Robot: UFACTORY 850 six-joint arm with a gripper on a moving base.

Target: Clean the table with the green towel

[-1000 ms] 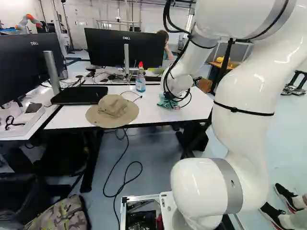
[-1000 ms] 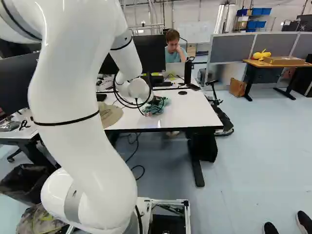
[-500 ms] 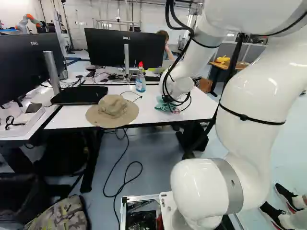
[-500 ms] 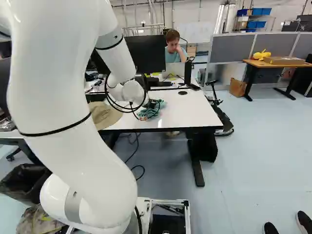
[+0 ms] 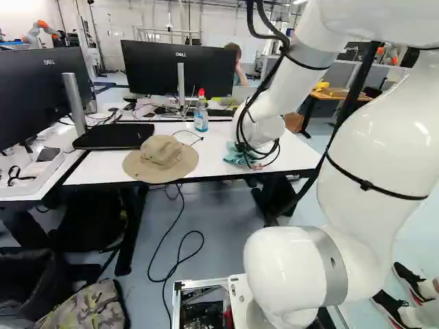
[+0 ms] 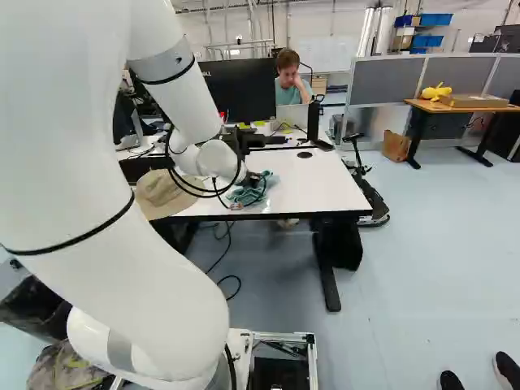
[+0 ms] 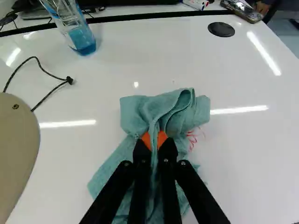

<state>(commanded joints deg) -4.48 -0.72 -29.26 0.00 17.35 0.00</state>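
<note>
In the right base view my gripper (image 6: 255, 178) is low over the white table (image 6: 321, 185), at the green towel (image 6: 246, 195). Seen from the wrist, the gripper (image 7: 154, 140) is shut on a fold of the bunched towel (image 7: 135, 112), an orange pad on each side. Cloth spreads ahead of the fingers and beneath them, flat on the tabletop (image 7: 247, 144). Red marks (image 7: 192, 137) show on the surface right beside the towel; whatever lies under the cloth is hidden.
A tan hat (image 5: 161, 154) lies on the table beside a thin black cord (image 7: 46, 95). A spray bottle (image 5: 201, 118) with blue liquid stands farther back, before a monitor (image 5: 154, 68). Another robot (image 5: 42, 31) is in the far background.
The arm has shifted, and the gripper has dragged the towel across the table toward its near edge. Hat and bottle have stayed put, and the base has not moved.
</note>
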